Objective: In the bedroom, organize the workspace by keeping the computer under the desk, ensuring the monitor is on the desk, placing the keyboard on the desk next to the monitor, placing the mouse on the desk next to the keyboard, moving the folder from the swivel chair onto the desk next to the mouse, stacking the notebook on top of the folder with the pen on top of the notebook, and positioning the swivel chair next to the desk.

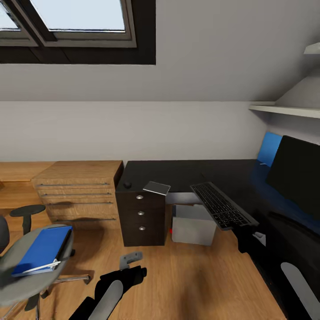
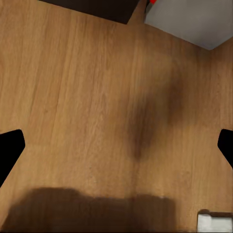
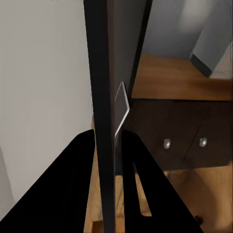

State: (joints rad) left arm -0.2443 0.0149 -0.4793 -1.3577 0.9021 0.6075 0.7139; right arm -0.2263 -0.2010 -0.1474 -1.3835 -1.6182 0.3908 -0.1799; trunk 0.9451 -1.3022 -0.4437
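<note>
My left gripper (image 1: 130,262), low centre of the head view, hangs spread wide and empty over the floor. My right gripper (image 1: 243,231) is clamped on the keyboard (image 1: 222,205), held tilted over the desk (image 1: 186,171) edge. Done: monitor (image 1: 297,171) on desk, computer (image 1: 193,224) underneath. Left: folder (image 1: 42,249) on swivel chair (image 1: 18,266) at lower left, notebook (image 1: 156,187) and mouse (image 1: 127,184) near the drawers.
</note>
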